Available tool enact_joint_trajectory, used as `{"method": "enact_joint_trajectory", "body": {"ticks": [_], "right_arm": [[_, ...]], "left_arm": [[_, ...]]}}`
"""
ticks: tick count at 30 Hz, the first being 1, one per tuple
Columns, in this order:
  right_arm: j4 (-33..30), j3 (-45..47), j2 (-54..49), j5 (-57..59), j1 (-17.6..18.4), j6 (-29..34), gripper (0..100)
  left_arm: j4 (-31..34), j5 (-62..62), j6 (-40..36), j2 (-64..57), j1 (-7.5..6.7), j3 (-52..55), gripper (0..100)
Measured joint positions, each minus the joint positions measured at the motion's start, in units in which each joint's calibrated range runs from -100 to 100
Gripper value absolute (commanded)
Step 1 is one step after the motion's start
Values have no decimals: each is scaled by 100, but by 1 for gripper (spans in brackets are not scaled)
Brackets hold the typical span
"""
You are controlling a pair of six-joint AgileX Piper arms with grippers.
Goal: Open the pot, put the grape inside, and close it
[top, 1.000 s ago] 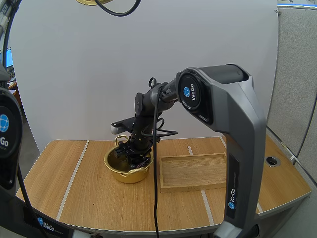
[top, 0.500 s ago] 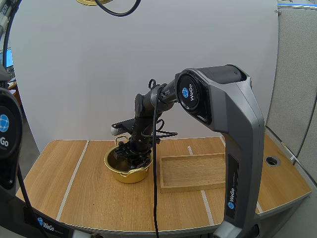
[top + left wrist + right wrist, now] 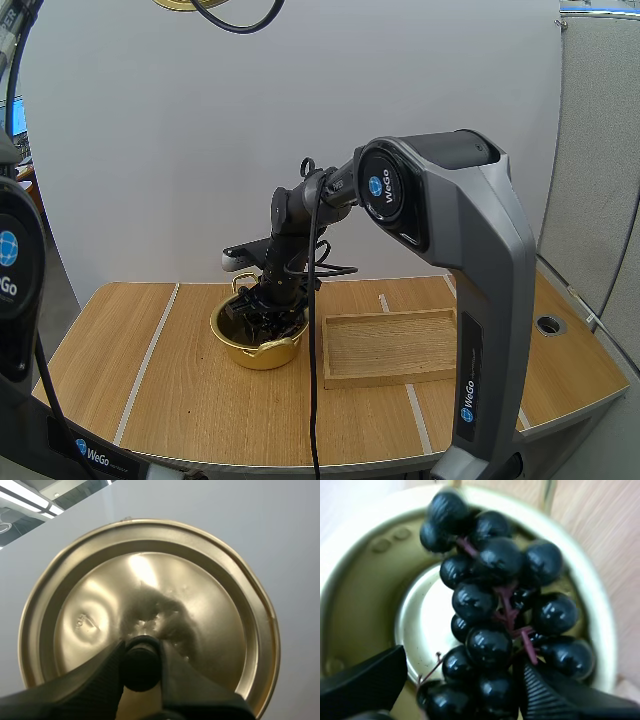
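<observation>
Grapes, a dark shiny bunch (image 3: 485,615), sit inside the round gold metal pot (image 3: 258,348). It stands near the back edge of the wooden tabletop (image 3: 180,400), just beside the flat wooden tray (image 3: 390,345). Right gripper (image 3: 265,315) is down in the pot, its fingers spread wide, one on each side of the bunch. Left gripper (image 3: 141,652) pinches the black knob (image 3: 141,667) of the round gold lid (image 3: 150,580).

Right claw (image 3: 263,316) has edged slightly left inside the pot (image 3: 256,352).

Right arm (image 3: 440,230) reaches forward, wrist angled down. Right gripper (image 3: 465,662) fingers stand apart. Left gripper (image 3: 141,652) fingers clamp a lid knob (image 3: 142,667).
</observation>
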Motion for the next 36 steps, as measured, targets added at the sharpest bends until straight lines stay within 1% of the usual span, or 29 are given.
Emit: {"method": "enact_joint_trajectory", "body": {"ticks": [7,11,15,29,30,31,33,34,35,36], "right_arm": [[12,0,-463,-209,0,-92,100],[45,0,-1058,-473,0,-129,100],[66,0,-1317,-567,0,-181,100],[88,0,-1359,-535,0,-184,100],[88,0,-1359,-514,0,-184,97],[88,0,-1359,-494,0,-184,78],[88,0,-1359,-395,0,-193,42],[88,0,-1359,-323,0,-193,28],[88,0,-1359,-236,0,-193,9],[88,0,-1359,-204,0,-185,0]], "left_arm": [[0,0,0,0,0,0,0],[0,0,0,0,0,0,0],[0,0,0,0,0,0,0],[0,0,0,0,0,0,0],[0,0,0,0,0,0,0],[0,0,0,0,0,0,0],[0,0,0,0,0,0,0],[0,0,0,0,0,0,0],[0,0,0,0,0,0,0],[0,0,0,0,0,0,0]]}}
